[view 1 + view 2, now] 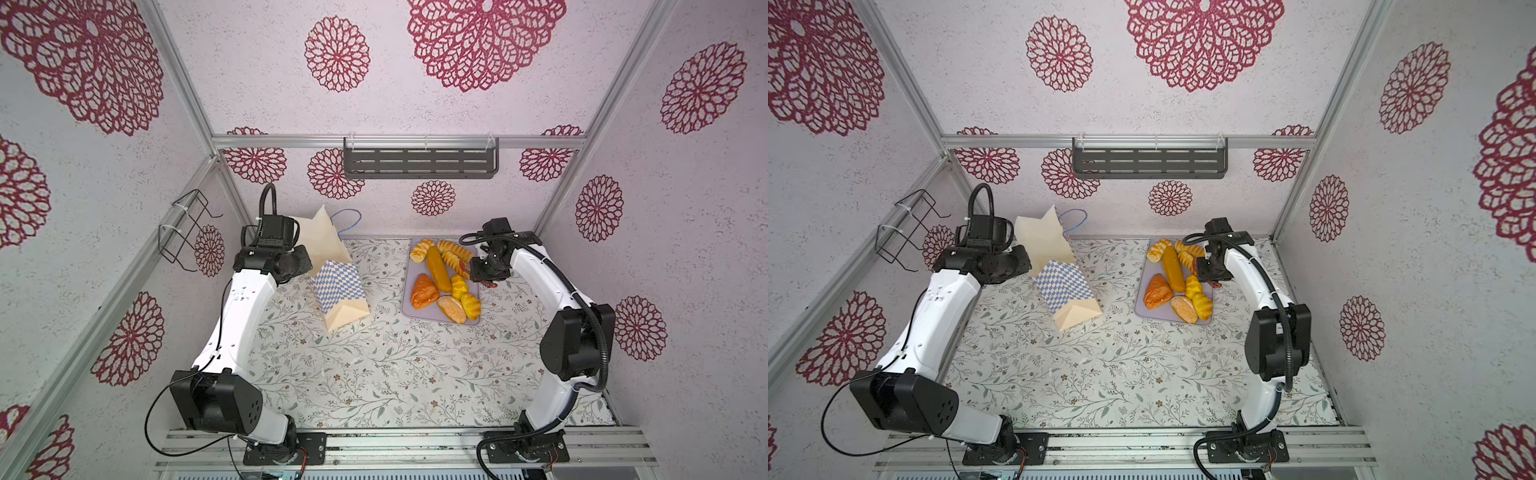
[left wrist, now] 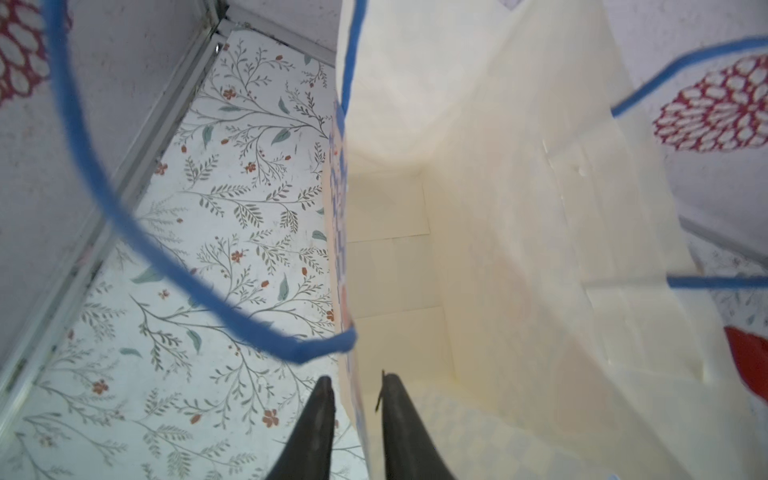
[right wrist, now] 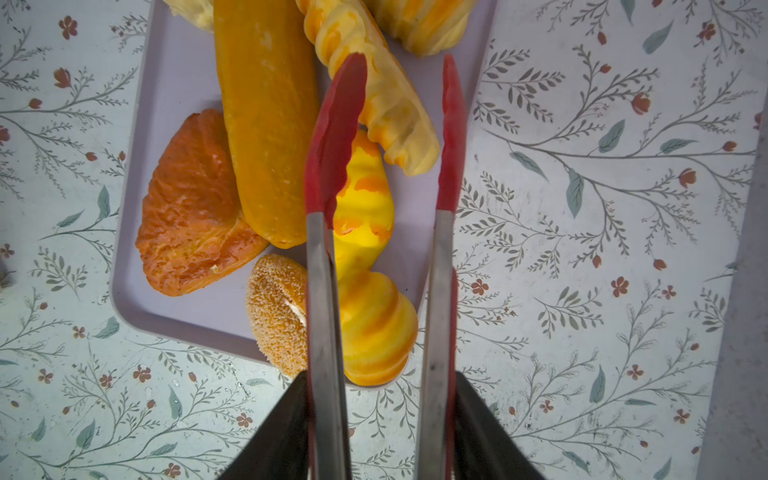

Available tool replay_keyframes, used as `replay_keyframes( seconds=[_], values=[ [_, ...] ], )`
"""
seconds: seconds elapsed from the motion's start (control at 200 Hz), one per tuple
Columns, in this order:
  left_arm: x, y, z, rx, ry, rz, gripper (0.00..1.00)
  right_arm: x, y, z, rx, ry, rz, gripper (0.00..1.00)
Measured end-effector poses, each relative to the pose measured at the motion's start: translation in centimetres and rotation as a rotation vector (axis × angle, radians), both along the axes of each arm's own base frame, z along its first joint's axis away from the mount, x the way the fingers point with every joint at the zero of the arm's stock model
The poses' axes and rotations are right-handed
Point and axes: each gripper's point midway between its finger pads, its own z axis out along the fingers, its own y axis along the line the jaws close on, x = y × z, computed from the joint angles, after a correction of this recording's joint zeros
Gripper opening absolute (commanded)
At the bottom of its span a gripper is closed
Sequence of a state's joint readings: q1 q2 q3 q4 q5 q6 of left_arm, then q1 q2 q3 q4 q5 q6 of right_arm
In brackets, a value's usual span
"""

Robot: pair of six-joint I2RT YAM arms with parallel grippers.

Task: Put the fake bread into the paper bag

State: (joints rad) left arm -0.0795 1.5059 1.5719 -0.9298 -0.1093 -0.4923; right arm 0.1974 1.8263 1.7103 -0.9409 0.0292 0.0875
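Starting at the left pincer [image 2: 355, 376]: closing on the side wall of the paper bag [image 2: 519, 208] right at the rim, one black finger outside, the other inside. Peering straight down into the bag from there, just cream paper walls and the folded bottom. Got a blue cord handle [image 2: 316, 347] looping loose just past the fingertips. Pulling back to both top views: paper bag [image 1: 338, 286] leaning over, mouth up by the left wrist, blue-and-white checks lower down, sitting near the far left corner of the surface [image 1: 374, 374].

Now the right pincer [image 3: 380, 374]: clamped on the two metal arms of the red tongs [image 3: 320, 291], red tips spread apart. Hanging over the lilac tray [image 3: 199, 316], with the end of a pale twisted roll and a yellow pastry showing between the tips. Can't tell about any actual contact between tongs and pastries.

All the fake bread [image 1: 438, 270] on that tray: long orange roll, croissant, sesame bun, braided bits. Tray parked by the far edge of the surface just right of the middle, a short gap from the bag.
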Motion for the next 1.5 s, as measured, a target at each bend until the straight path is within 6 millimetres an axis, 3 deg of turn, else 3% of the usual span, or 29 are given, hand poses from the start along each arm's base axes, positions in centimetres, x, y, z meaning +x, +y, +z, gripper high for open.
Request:
replay_keyframes(
  seconds=[0.04,0.285,0.495,0.63,0.816,1.151,1.341,1.501],
  values=[
    [0.0,-0.1,0.0,0.001,0.0,-0.014,0.0,-0.2,0.0,0.1,0.003,0.001,0.0,0.52],
    [-0.7,-1.7,0.8,-0.05,-0.011,-0.103,0.0,-2.3,0.6,2.8,0.07,-0.044,0.014,0.52],
    [-3.7,-3.4,3.4,-0.122,-0.073,-0.192,0.0,-6.0,0.8,4.7,0.133,-0.064,0.014,0.53],
    [-5.8,-4.4,3.5,-0.177,-0.085,-0.235,0.0,-8.5,0.8,3.9,0.16,-0.019,0.001,0.54],
    [-7.7,-5.7,1.1,-0.278,-0.056,-0.253,0.0,-10.6,0.8,2.1,0.161,0.055,-0.016,0.55],
    [-8.3,-7.2,0.0,-0.381,-0.064,-0.276,0.0,-12.3,0.2,-0.8,0.128,0.131,-0.028,0.57],
    [-8.3,-7.7,0.0,-0.389,-0.072,-0.285,0.0,-12.0,-0.1,-1.5,0.107,0.132,-0.035,0.58],
    [-8.3,-7.8,0.0,-0.389,-0.073,-0.279,0.32,-11.6,-0.3,-1.8,0.094,0.129,-0.039,0.58]
  ],
)
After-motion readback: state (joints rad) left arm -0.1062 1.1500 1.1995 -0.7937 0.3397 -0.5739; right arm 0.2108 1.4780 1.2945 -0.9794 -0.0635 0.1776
